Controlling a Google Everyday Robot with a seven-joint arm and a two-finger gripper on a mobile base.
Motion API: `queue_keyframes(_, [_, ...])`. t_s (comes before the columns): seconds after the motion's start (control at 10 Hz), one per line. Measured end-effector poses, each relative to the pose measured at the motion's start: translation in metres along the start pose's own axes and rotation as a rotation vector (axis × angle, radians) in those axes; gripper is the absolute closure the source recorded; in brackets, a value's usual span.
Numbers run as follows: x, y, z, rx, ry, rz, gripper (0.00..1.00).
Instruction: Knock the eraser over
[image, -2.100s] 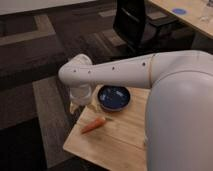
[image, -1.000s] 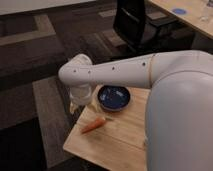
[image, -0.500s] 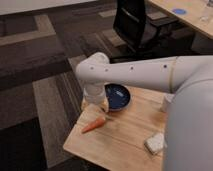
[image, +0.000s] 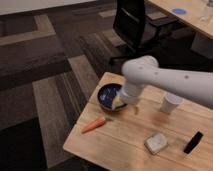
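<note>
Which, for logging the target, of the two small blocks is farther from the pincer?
The black eraser, far right; the pale pad lies nearer the pincer at the blue bowl.

Matte eraser (image: 193, 142), wood table (image: 125, 147); tool (image: 120, 103) over bowl (image: 105, 94)

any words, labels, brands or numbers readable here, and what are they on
No text can be read anywhere.
The white cup, black eraser, pale pad, blue bowl, carrot and robot arm show no legible marks.
The hand, at the bowl's right edge, shows none either.
</note>
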Motion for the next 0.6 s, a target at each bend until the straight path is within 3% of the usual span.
queue_keyframes(0.5, [0.001,-0.01,0.003,0.0,0.005,0.02,0.35])
queue_keyframes(0.6, [-0.001,-0.033,0.006,0.026,0.007,0.065,0.35])
